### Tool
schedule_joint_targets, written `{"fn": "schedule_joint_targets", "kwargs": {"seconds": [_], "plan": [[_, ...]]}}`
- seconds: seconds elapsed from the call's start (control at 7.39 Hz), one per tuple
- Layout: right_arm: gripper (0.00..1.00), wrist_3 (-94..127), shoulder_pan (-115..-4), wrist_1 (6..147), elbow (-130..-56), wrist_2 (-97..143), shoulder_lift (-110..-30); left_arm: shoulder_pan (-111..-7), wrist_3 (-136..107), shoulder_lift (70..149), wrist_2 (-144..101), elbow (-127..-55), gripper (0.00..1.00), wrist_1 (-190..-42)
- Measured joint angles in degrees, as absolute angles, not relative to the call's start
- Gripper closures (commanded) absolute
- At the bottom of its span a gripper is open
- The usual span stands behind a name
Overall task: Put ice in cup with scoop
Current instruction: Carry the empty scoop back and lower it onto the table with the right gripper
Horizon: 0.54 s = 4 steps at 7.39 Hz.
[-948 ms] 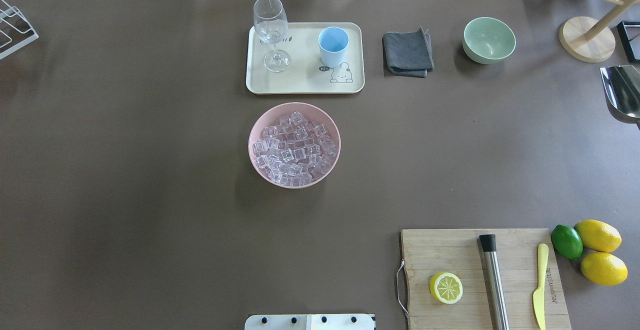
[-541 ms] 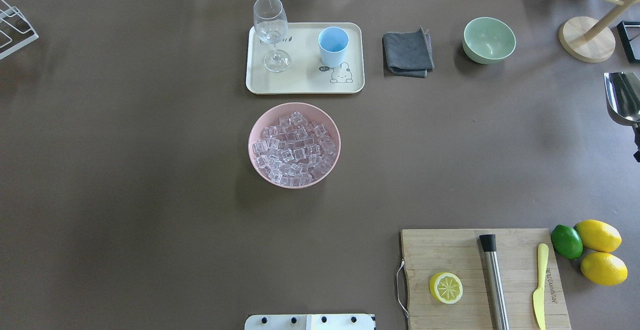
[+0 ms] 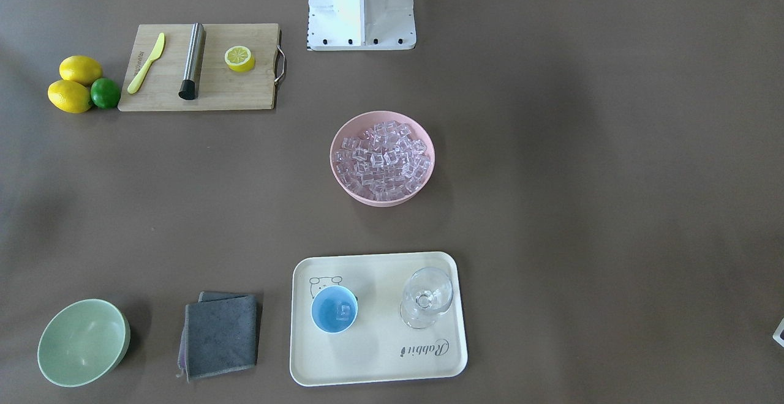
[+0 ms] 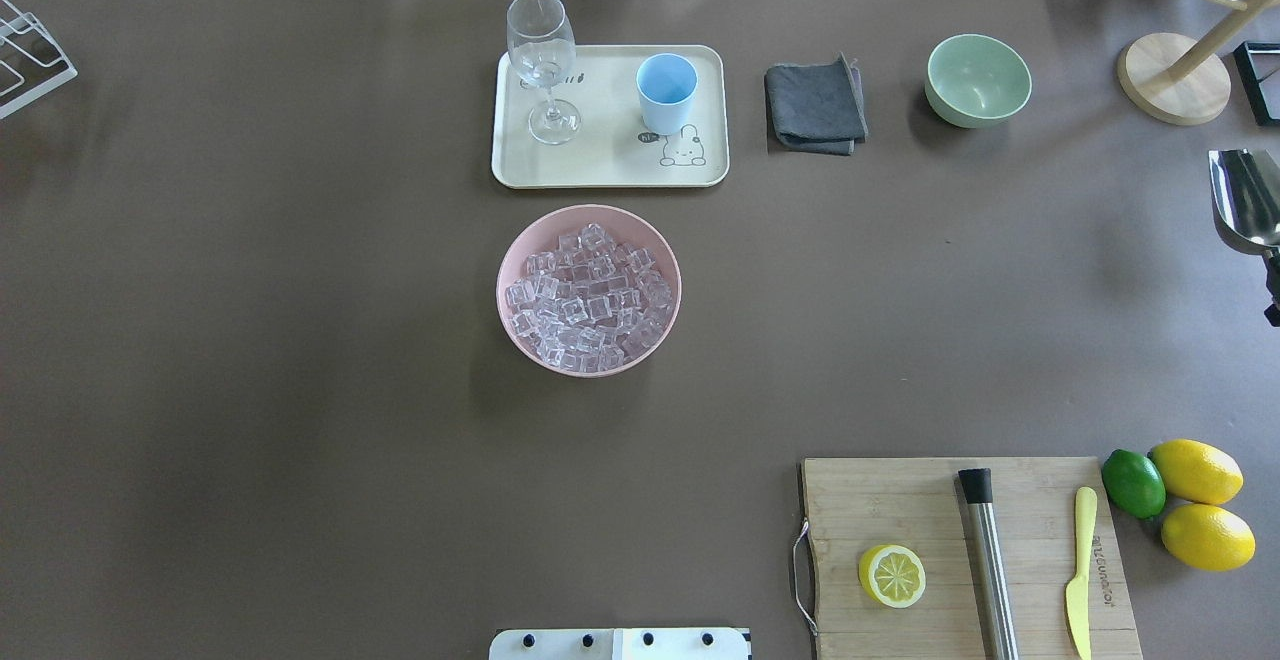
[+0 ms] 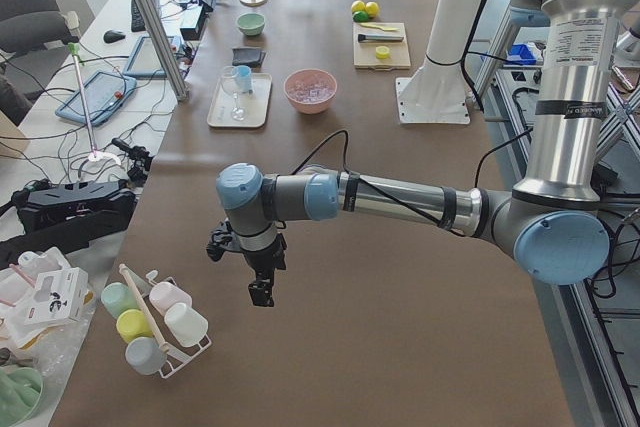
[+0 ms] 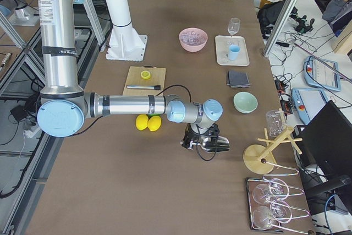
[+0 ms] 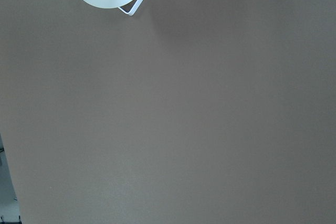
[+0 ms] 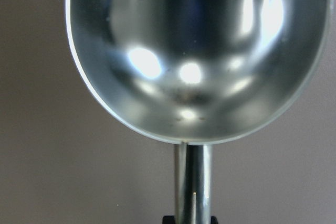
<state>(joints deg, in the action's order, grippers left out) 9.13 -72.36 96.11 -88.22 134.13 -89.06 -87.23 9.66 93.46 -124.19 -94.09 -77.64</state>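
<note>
R claw [image 8: 187, 220] clamps empty scoop [image 8: 194, 51] by handle over tabletop [image 4: 300, 390], far right; L claw [image 5: 259, 292]: can't tell if open.

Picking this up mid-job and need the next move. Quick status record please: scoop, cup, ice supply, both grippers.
scoop: empty, above the table's right end
cup: upright on tray, one cube inside
ice: heaped in pink bowl
right gripper: shut on scoop handle
left gripper: near cup rack, open or shut unclear
</note>
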Motion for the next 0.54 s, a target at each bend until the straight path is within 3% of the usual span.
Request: {"fn": "schedule_joint_targets", "kwargs": {"seconds": [0.54], "plan": [[1.0,9.81,-71.57,95.89,-87.34,134.42,-88.8,-87.16,9.75,93.81,-124.27,-93.99,0.01,-77.65]]}}
